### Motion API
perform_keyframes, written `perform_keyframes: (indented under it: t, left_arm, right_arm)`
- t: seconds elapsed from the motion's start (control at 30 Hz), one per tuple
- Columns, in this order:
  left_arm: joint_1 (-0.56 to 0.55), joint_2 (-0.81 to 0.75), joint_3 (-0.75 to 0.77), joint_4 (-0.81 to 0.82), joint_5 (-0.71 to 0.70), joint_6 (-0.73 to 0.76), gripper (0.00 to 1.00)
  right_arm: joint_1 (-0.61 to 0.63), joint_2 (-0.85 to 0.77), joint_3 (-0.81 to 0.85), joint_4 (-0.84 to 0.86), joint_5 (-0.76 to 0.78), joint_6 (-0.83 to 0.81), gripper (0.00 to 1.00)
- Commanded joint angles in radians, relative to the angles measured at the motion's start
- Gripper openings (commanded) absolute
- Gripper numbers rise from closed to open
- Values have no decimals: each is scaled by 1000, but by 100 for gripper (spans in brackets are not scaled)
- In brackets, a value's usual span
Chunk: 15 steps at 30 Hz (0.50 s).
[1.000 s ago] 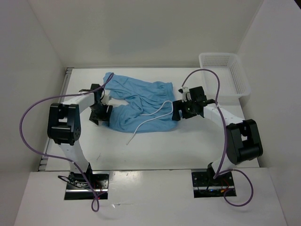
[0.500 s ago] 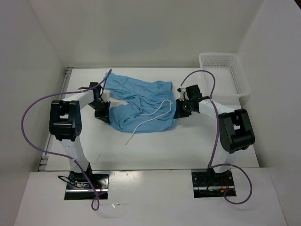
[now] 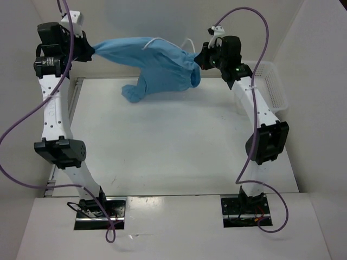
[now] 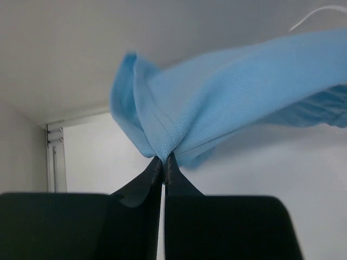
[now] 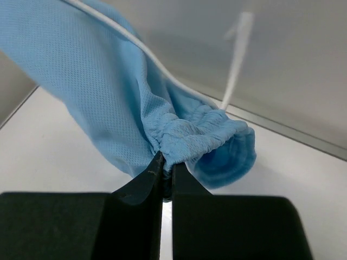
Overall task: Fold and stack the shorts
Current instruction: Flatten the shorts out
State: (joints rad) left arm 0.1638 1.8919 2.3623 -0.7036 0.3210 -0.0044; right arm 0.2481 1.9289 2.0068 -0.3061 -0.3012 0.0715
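Spanning the floor of the white-walled cell is the worktop (image 3: 179, 146), pale and flat. Over it the left arm (image 3: 54, 108) and the right arm (image 3: 255, 108) both stand tall, their wrists high up near the back wall, one at each side. Slung between them are the shorts (image 3: 157, 59), light blue and soft, hanging in the air well clear of the worktop, with one loose part drooping lower toward the left of the middle. A white mesh basket (image 3: 277, 92) sits at the far right corner, partly behind the right arm. A thin white drawstring (image 3: 187, 42) loops up off the waist end, close to the right wrist. The left jaws are pinched tight on a gathered fold of the blue cloth. The right jaws are pressed together on the puckered elastic waistband, with fabric bunched just above their tips.
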Motion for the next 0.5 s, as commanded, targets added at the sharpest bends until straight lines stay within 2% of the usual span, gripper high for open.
perform_keyframes:
  t: [0.0,0.03,0.07,0.17,0.23,0.27,0.3,0.47]
  left_arm:
    - [-10,-38,-164,-132,4,4,0]
    - [-10,-66,-220,-143,-9,4,0]
    - [-10,-95,-344,-143,-10,4,0]
    - [-10,-245,-541,-152,-48,4,0]
    - [-24,-296,-734,-197,-75,4,0]
    - [-36,-345,-800,-220,-85,4,0]
    - [-37,-365,-931,-229,-97,4,0]
    - [-37,-436,-1266,-261,-157,4,0]
  right_arm:
    - [-4,-120,-135,-54,-67,-70,0]
    - [-4,-151,-251,-65,-82,-96,0]
    - [-4,-210,-310,-65,-110,-111,0]
    - [-4,-287,-523,-100,-159,-163,0]
    - [-4,-366,-670,-125,-209,-205,0]
    - [-4,-389,-715,-134,-223,-249,0]
    - [-4,-433,-753,-146,-237,-272,0]
    - [-4,-530,-985,-247,-262,-432,0]
